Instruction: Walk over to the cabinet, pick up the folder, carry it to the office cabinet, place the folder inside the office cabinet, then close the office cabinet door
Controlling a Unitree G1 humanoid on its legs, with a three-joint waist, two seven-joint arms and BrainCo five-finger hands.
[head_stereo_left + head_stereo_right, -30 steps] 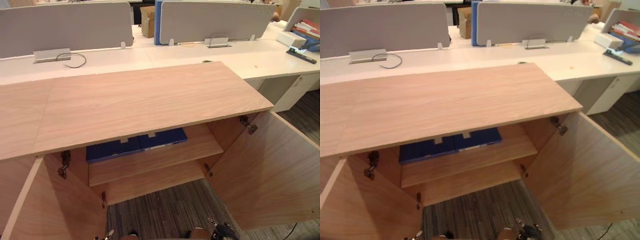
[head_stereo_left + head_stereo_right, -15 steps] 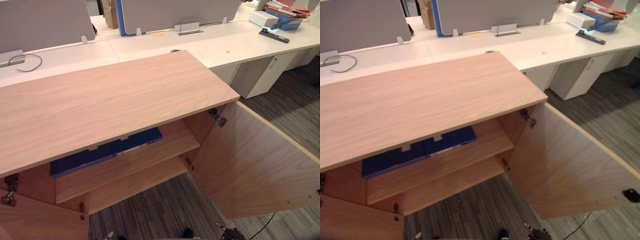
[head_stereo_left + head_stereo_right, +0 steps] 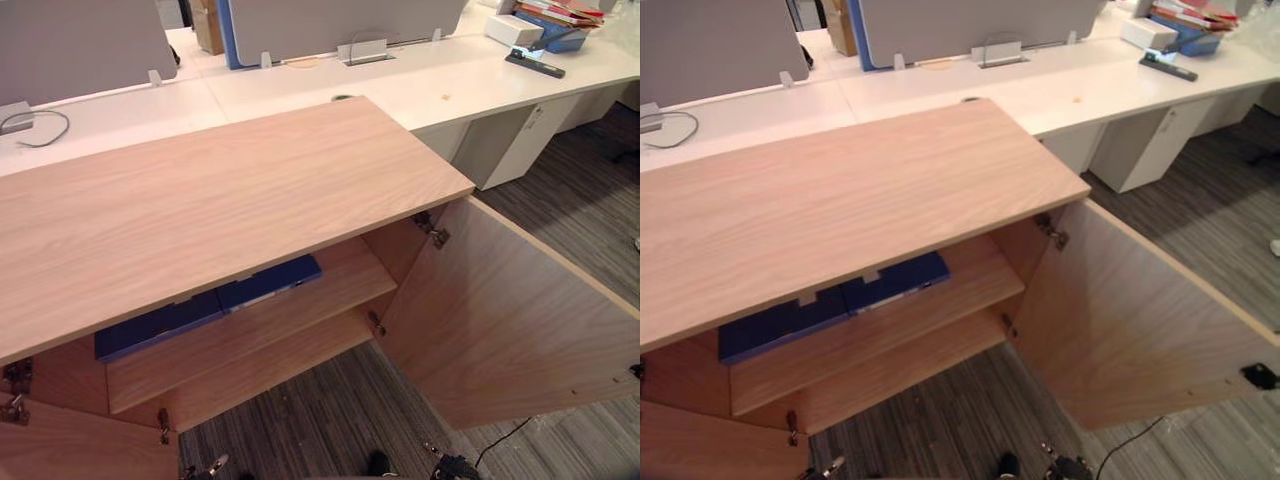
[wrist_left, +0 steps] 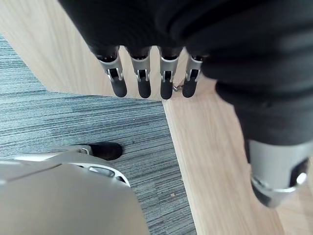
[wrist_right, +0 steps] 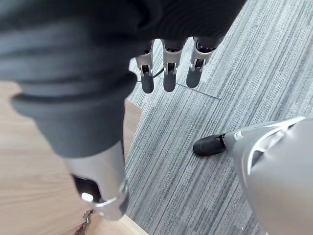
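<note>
A blue folder (image 3: 205, 305) lies flat on the upper shelf (image 3: 300, 315) inside the light wooden cabinet (image 3: 220, 195), partly hidden under the cabinet's top. Both cabinet doors stand open: the right door (image 3: 500, 320) swings out toward me, and the left door (image 3: 70, 450) shows at the lower left. My left hand (image 4: 142, 81) hangs beside the wood of the left door, fingers straight, holding nothing. My right hand (image 5: 166, 73) hangs over the carpet next to the right door's edge, fingers straight and empty.
White desks (image 3: 400, 85) with grey partitions (image 3: 330, 20) run behind the cabinet. A white drawer unit (image 3: 510, 140) stands under the desk at the right, and stacked books (image 3: 550, 15) lie at the far right. Grey striped carpet (image 3: 330, 420) lies in front of the cabinet.
The whole picture has shifted left, so the camera has turned right and the right door shows more fully. The folder and doors have not moved.
</note>
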